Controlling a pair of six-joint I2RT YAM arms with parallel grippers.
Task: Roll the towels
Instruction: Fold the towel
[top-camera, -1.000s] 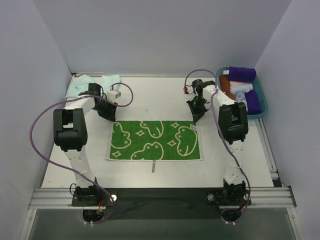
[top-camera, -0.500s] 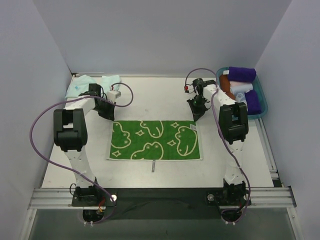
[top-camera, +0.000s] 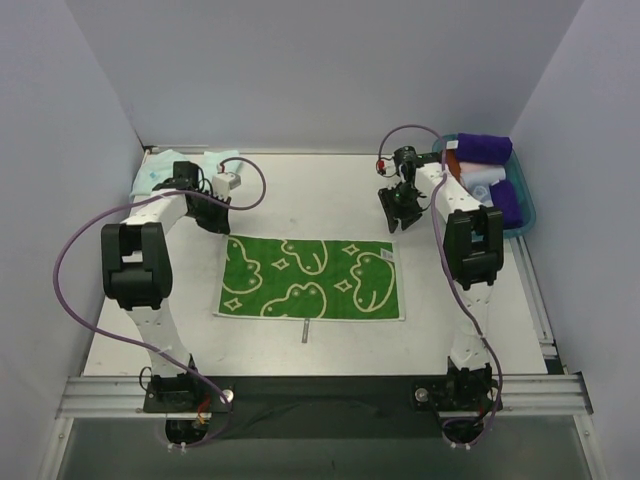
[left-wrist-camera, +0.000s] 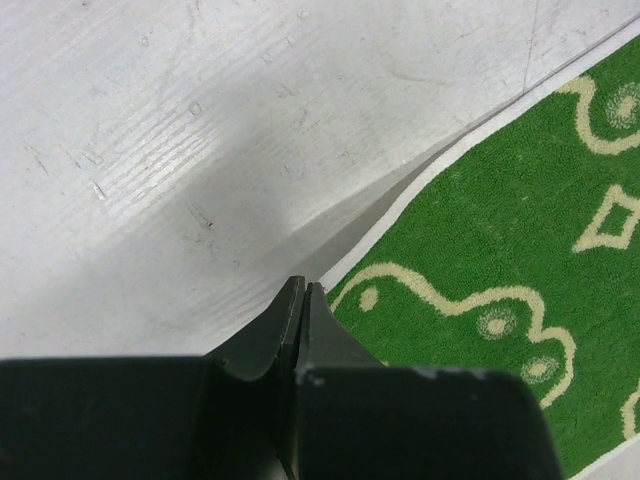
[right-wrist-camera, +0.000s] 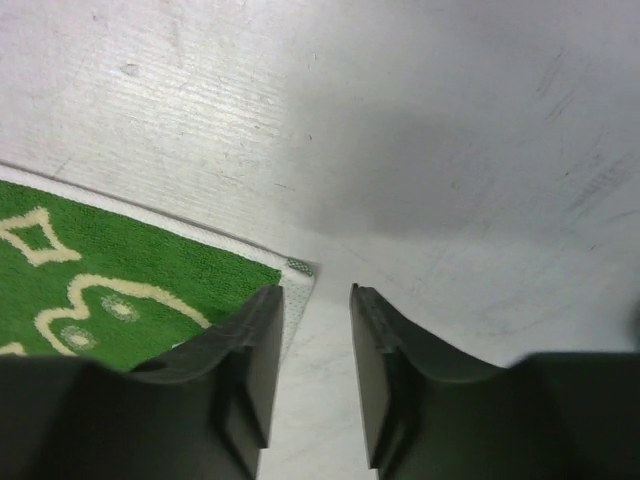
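Bin (top-camera: 529, 207) holds purple, orange, white rolls (top-camera: 484, 147); left gripper (left-wrist-camera: 303, 292) clenched, right gripper (right-wrist-camera: 315, 292) parted

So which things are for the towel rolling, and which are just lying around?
For the job:
green towel

Just lying about:
mint towel
basket
purple rolls
orange roll
white roll

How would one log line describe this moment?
green towel: flat, not yet rolled | left gripper: shut, by its far-left corner | right gripper: open, by its far-right corner
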